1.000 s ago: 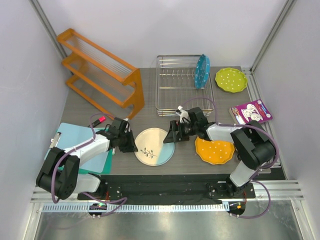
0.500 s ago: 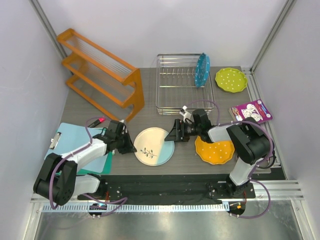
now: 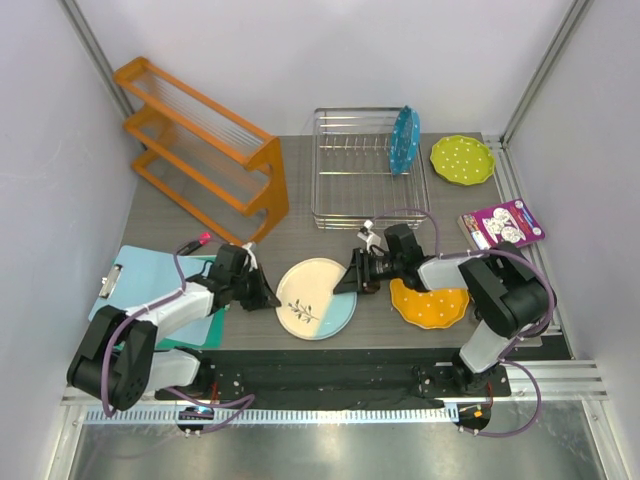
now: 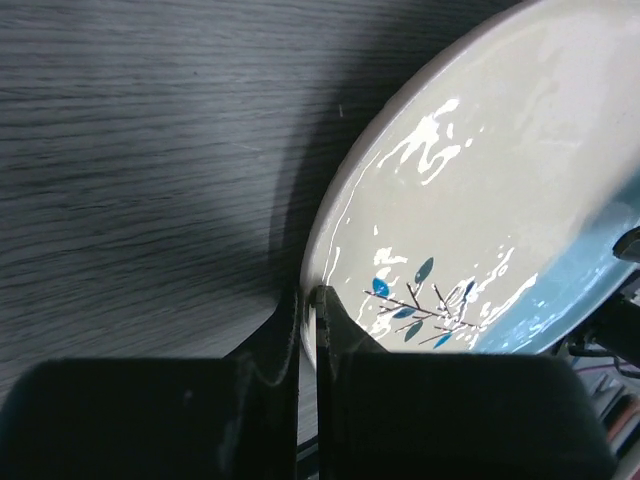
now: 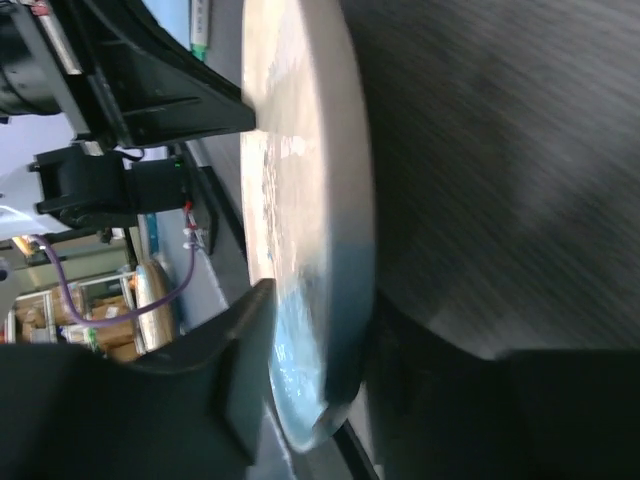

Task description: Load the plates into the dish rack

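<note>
Top view: leaf-sprig plate (image 3: 315, 298) lies between both arms on the bench (image 3: 310, 245), well short of the dish rack (image 3: 350, 170). Only the wrist views show the grips: left end effector (image 4: 308, 298) pinches the cream rim, right end effector (image 5: 320, 310) is still closing on the light-blue rim. Purple packet (image 3: 503, 223): print unreadable.

dark wood-grain table (image 3: 300, 240) carries an orange shelf (image 3: 200, 140), dish rack (image 3: 365, 170), lime-green plate (image 3: 462, 159), orange plate (image 3: 430, 306), purple packet (image 3: 502, 223) and teal clipboard (image 3: 135, 272); the tilted cream plate (image 3: 312, 292) may touch it at one edge.
</note>
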`<state>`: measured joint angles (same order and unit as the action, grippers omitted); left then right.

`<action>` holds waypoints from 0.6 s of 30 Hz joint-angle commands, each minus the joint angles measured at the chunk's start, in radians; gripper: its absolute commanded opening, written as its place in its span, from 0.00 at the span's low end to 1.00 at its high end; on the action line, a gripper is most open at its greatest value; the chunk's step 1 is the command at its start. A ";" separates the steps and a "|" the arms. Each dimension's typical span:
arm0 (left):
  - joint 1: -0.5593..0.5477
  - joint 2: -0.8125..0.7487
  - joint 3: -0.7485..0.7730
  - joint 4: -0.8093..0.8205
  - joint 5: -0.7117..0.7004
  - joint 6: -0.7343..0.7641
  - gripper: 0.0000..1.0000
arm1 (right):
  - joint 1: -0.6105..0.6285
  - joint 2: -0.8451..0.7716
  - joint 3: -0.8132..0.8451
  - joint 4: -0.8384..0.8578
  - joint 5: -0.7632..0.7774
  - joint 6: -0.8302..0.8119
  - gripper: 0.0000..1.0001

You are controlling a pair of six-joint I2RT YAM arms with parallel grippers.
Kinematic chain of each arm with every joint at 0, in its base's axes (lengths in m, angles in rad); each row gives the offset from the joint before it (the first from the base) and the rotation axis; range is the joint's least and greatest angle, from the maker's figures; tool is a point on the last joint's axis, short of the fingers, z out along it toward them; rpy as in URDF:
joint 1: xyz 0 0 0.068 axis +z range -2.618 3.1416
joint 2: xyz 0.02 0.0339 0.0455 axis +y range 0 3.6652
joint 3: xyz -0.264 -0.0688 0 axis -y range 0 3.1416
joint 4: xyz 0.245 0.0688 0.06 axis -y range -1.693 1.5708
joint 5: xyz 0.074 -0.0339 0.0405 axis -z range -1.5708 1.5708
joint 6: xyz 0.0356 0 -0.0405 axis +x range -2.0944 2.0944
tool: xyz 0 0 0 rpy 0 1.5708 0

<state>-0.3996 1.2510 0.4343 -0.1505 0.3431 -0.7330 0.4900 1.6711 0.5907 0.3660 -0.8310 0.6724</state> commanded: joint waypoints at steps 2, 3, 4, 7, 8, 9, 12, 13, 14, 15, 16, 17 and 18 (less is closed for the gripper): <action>-0.041 0.030 -0.023 0.022 0.103 -0.013 0.00 | 0.053 -0.066 0.066 0.016 -0.155 -0.016 0.32; -0.041 0.030 -0.020 0.019 0.100 -0.013 0.00 | 0.053 -0.068 0.070 0.002 -0.157 -0.019 0.25; -0.041 0.030 -0.016 0.011 0.096 -0.011 0.00 | 0.052 -0.071 0.083 -0.016 -0.161 -0.028 0.19; -0.041 0.027 0.039 -0.067 0.038 0.023 0.10 | 0.050 -0.085 0.163 -0.239 -0.171 -0.169 0.01; -0.039 0.016 0.066 -0.096 0.022 0.056 0.22 | 0.038 -0.085 0.200 -0.331 -0.172 -0.289 0.01; -0.039 0.004 0.128 -0.165 -0.004 0.111 0.39 | 0.030 -0.089 0.239 -0.524 -0.168 -0.362 0.01; -0.039 -0.073 0.286 -0.320 -0.162 0.255 0.53 | -0.037 -0.131 0.470 -0.843 -0.131 -0.581 0.01; -0.039 -0.103 0.325 -0.348 -0.252 0.294 0.55 | -0.056 -0.135 0.535 -0.924 -0.117 -0.626 0.01; -0.039 -0.161 0.387 -0.380 -0.298 0.329 0.56 | -0.074 -0.129 0.604 -0.999 -0.100 -0.667 0.01; -0.039 -0.197 0.412 -0.389 -0.334 0.368 0.59 | -0.109 -0.122 0.744 -1.132 -0.086 -0.730 0.01; -0.039 -0.223 0.434 -0.399 -0.434 0.413 0.61 | -0.125 -0.111 0.811 -1.182 -0.077 -0.741 0.01; -0.039 -0.240 0.469 -0.415 -0.459 0.444 0.62 | -0.145 -0.091 0.877 -1.222 -0.065 -0.743 0.01; -0.039 -0.260 0.486 -0.426 -0.478 0.472 0.64 | -0.174 -0.082 0.997 -1.277 -0.057 -0.741 0.01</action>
<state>-0.4389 1.1042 0.8101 -0.4713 0.1001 -0.4629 0.4065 1.6424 1.2373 -0.6090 -0.8482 0.0895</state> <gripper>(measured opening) 0.608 0.245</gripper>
